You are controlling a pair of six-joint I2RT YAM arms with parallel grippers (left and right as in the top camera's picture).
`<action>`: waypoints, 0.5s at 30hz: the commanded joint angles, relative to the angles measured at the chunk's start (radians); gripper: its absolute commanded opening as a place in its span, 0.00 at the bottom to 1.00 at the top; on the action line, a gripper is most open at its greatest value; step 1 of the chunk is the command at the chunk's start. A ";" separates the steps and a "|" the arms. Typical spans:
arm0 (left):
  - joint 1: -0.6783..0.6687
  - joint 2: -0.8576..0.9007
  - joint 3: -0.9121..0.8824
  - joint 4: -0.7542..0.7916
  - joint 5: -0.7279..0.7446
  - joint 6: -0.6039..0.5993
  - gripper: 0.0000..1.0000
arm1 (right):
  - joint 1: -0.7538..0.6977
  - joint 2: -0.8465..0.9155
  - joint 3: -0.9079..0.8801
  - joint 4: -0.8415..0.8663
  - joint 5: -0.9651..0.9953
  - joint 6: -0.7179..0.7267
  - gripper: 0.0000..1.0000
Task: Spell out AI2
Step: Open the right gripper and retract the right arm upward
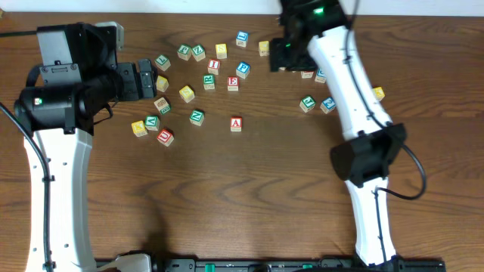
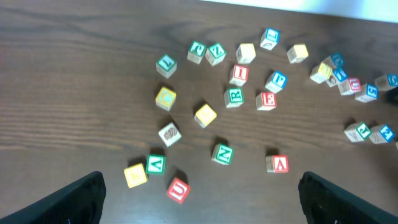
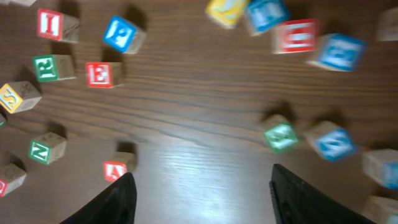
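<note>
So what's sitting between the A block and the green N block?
Nothing. Only bare table lies between the A block and the N block, clearest in the left wrist view.

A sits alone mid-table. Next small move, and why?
Probably swing the right hand over toward the red I block. The A block already stands apart from the pile, I comes next, and that hand looks open and empty.

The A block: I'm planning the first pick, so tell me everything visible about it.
The A block is a small cube, wooden by its look, with pale sides and a white A on its red top face. It sits flat on the brown table, apart from all the others; the green N block is nearest and does not touch it.
</note>
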 commanded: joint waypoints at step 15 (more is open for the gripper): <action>-0.139 0.286 0.302 0.060 -0.109 -0.163 0.98 | -0.252 -0.099 0.031 -0.075 0.000 -0.072 0.69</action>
